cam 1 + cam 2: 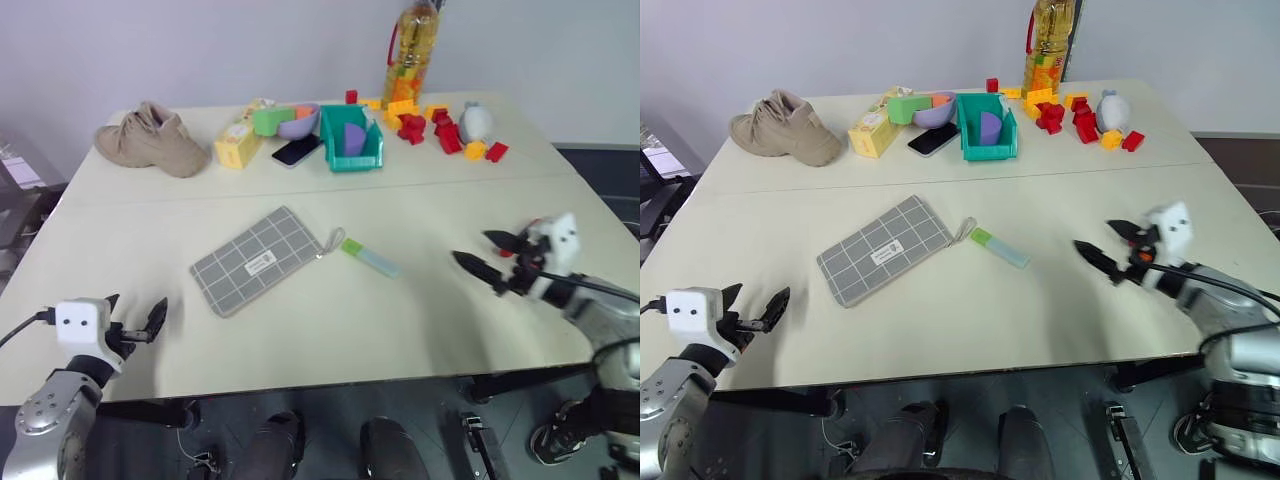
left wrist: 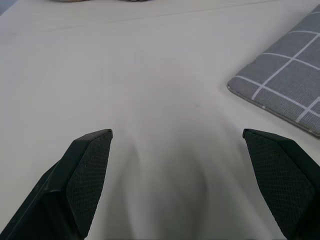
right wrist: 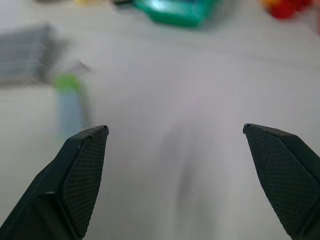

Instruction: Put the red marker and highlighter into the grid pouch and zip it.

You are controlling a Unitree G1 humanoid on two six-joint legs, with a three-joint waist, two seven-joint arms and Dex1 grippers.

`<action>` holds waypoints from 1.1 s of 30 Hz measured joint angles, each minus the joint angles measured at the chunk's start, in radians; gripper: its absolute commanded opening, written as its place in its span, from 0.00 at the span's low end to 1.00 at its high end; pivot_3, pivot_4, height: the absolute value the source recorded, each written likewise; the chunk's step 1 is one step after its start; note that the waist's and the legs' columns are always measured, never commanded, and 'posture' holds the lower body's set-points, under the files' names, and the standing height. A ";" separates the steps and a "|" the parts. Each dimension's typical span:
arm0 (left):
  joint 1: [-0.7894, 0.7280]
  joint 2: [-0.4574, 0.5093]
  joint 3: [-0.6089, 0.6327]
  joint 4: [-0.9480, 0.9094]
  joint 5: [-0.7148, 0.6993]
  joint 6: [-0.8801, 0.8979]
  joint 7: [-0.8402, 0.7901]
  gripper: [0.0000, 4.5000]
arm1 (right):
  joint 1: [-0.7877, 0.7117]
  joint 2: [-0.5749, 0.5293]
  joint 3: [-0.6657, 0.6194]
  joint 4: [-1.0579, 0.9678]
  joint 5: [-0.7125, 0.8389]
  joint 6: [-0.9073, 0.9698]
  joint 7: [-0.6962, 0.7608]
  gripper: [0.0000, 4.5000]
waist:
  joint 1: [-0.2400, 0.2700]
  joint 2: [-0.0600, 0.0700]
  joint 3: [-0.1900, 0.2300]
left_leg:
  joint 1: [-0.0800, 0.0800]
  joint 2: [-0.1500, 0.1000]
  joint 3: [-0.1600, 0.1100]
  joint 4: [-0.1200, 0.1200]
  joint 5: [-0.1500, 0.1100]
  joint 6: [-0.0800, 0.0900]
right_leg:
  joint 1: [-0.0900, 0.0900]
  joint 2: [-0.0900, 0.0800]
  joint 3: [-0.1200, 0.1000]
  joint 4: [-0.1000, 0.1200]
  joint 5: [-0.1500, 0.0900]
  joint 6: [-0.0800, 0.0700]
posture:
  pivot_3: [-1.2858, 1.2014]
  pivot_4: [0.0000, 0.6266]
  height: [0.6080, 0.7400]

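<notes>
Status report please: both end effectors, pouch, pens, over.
Left end effector and right end effector open, empty. Grey grid fabric pouch flat on table, green-capped pale highlighter beside its zipper loop. Nothing blocking.

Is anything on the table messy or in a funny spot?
Yes. Red and yellow toy blocks lie scattered loose at the far side, and a tan shoe sits on the table well away from them. The grid pouch and highlighter lie neatly.

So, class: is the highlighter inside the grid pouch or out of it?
Out. The highlighter lies on the table beside the grid pouch, by its zipper loop.
</notes>
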 measured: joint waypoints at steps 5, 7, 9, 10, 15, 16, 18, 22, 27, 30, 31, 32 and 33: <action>0.012 -0.010 -0.004 0.002 0.006 -0.035 -0.010 1.00 | -0.093 0.120 0.142 -0.140 0.020 0.059 -0.053 0.88 | 0.004 0.000 0.000 | -0.001 0.000 0.000 0.000 0.000 0.000 | -0.001 0.000 0.000 -0.002 0.001 0.001 | 0.52 0.24 1.00; 0.005 -0.013 -0.010 0.003 0.011 -0.047 -0.017 1.00 | -0.154 0.191 0.229 -0.152 -0.002 0.078 -0.093 0.70 | 0.002 0.000 0.000 | -0.001 0.000 0.000 0.000 0.000 0.000 | -0.002 0.000 0.000 -0.001 0.001 0.001 | 0.52 0.24 1.00; 0.000 -0.013 -0.021 0.003 0.024 -0.063 -0.023 1.00 | -0.189 0.242 0.310 -0.151 -0.034 0.092 -0.127 0.45 | 0.002 0.000 0.000 | -0.001 0.000 -0.001 0.000 0.000 0.000 | -0.004 0.001 0.000 -0.001 0.001 0.000 | 0.52 0.24 1.00; 0.002 -0.012 -0.026 0.003 0.027 -0.071 -0.028 1.00 | -0.205 0.267 0.340 -0.140 -0.052 0.097 -0.145 0.34 | 0.003 0.000 0.000 | -0.001 0.000 -0.001 0.000 0.000 0.000 | -0.005 0.001 0.000 -0.002 0.001 0.001 | 0.52 0.24 1.00; 0.019 -0.003 -0.041 0.008 0.057 -0.105 -0.050 1.00 | -0.315 0.400 0.436 0.013 -0.159 0.080 -0.229 0.03 | -0.002 0.000 0.000 | 0.000 -0.001 -0.001 -0.001 0.000 0.000 | -0.005 0.002 0.000 -0.001 0.002 0.001 | 0.52 0.24 1.00; 0.023 0.003 -0.044 0.009 0.064 -0.114 -0.057 1.00 | -0.336 0.430 0.456 0.052 -0.181 0.073 -0.244 0.03 | -0.004 0.000 0.000 | 0.000 -0.001 -0.001 -0.001 0.000 -0.001 | -0.005 0.002 0.000 -0.001 0.002 0.001 | 0.52 0.24 1.00; 0.025 0.007 -0.047 0.009 0.076 -0.131 -0.063 1.00 | -0.376 0.486 0.494 0.136 -0.227 0.054 -0.276 0.03 | -0.009 0.000 0.000 | 0.000 -0.001 -0.001 -0.002 0.000 -0.001 | -0.006 0.002 0.000 0.000 0.002 0.001 | 0.52 0.24 1.00; 0.044 0.031 -0.052 0.015 0.119 -0.172 -0.084 1.00 | -0.453 0.569 0.534 0.317 -0.318 -0.011 -0.326 0.03 | -0.021 0.000 0.000 | 0.000 -0.001 -0.001 -0.002 0.000 -0.001 | -0.006 0.002 -0.001 0.001 0.002 0.001 | 0.52 0.24 1.00; 0.061 0.058 -0.079 0.018 0.174 -0.225 -0.108 1.00 | -0.512 0.669 0.505 0.519 -0.346 -0.001 -0.406 0.03 | -0.027 0.000 0.000 | 0.001 -0.001 -0.001 -0.003 0.001 -0.001 | -0.007 0.002 0.000 0.002 0.003 0.001 | 0.52 0.24 1.00; 0.069 0.074 -0.085 0.020 0.201 -0.255 -0.121 1.00 | -0.546 0.691 0.466 0.555 -0.336 0.032 -0.418 0.03 | -0.026 0.000 0.000 | 0.003 -0.001 -0.001 -0.004 0.001 -0.002 | -0.006 0.003 0.000 0.002 0.003 0.001 | 0.52 0.24 1.00; 0.069 0.080 -0.086 0.024 0.208 -0.264 -0.125 1.00 | -0.547 0.694 0.456 0.557 -0.334 0.037 -0.417 0.03 | -0.024 0.000 0.000 | 0.003 -0.001 -0.001 -0.004 0.001 -0.002 | -0.005 0.002 0.000 0.002 0.003 0.001 | 0.52 0.24 1.00; 0.067 0.094 -0.090 0.040 0.225 -0.284 -0.132 1.00 | -0.547 0.702 0.443 0.557 -0.326 0.044 -0.415 0.03 | -0.024 0.000 0.000 | 0.004 -0.001 -0.001 -0.004 0.001 -0.002 | -0.005 0.002 0.000 0.002 0.003 0.001 | 0.52 0.24 1.00; 0.064 0.108 -0.099 0.051 0.239 -0.302 -0.139 1.00 | -0.548 0.706 0.434 0.556 -0.321 0.051 -0.415 0.03 | -0.025 0.000 0.000 | 0.005 -0.001 -0.001 -0.005 0.001 -0.002 | -0.004 0.002 0.000 0.002 0.003 0.001 | 0.52 0.24 1.00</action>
